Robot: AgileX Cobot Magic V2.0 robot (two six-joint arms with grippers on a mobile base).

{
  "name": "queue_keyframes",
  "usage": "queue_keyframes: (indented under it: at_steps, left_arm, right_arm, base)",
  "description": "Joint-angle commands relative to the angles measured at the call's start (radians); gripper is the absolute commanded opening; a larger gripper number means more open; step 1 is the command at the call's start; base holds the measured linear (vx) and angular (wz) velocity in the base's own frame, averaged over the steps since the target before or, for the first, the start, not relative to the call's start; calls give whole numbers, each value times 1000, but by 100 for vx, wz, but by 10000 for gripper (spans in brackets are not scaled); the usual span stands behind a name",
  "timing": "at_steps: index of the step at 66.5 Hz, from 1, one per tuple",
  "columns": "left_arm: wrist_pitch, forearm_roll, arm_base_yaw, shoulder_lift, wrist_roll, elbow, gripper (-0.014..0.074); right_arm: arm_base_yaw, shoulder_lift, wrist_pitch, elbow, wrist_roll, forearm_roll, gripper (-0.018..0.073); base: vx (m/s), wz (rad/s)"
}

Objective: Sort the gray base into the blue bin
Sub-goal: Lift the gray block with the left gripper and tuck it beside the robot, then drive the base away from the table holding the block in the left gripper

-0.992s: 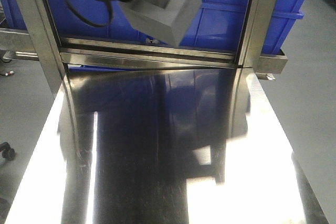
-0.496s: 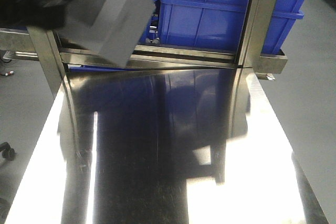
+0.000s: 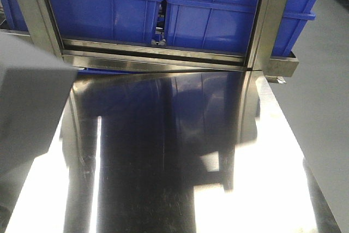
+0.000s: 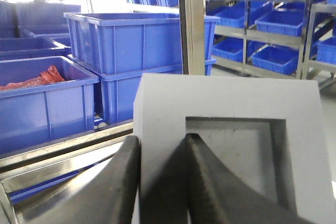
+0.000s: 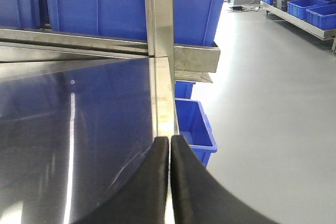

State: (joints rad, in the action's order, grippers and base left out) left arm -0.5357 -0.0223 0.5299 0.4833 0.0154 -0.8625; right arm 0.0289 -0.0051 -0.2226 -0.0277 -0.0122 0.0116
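The left gripper [image 4: 163, 145] is clamped on one wall of the gray base [image 4: 231, 98], with one black finger [image 4: 123, 182] on the outer face and the other down inside the square recess. The block is therefore airborne, and in the front view it looms at the left edge [image 3: 27, 107], above the left side of the steel table [image 3: 180, 151]. The step in hand looks like the carry to a bin. A one-wall pinch lets the block swing, so the grip should be firm, the wrist level and the travel smooth. Release should wait until the base is past the rim and low inside. Beyond the steel rail [image 3: 152, 53] sit a blue bin with red contents [image 3: 103, 9] and a neighbouring blue bin [image 3: 218, 17]; which one is meant cannot be told. The hazards are the rail, the near bin rims and the steel upright [image 4: 191, 19] beyond the block in the wrist view, so the path should rise over the rims before going forward. The right gripper [image 5: 169, 140] is closed on nothing, over the table's right edge beside another upright [image 5: 160, 24], well apart from the carry.
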Motion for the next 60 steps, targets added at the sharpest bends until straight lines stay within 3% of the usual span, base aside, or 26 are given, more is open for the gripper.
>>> queue_keyframes:
  at_steps: [1,22,60]
  left_arm:
    - [113,-5,4,-76,-5,36,20]
    - [129,-5,4,-265,-5,184,20]
    - [122,-5,4,-268,-5,187,20]
  right_arm:
    - [3,18,73,-2,12,-5,-5]
    - [3,18,73,-2,12,-5,-5]
    - [3,18,73,-2,12,-5,-5]
  base:
    - [0,0]
    - [0,0]
    - [0,0]
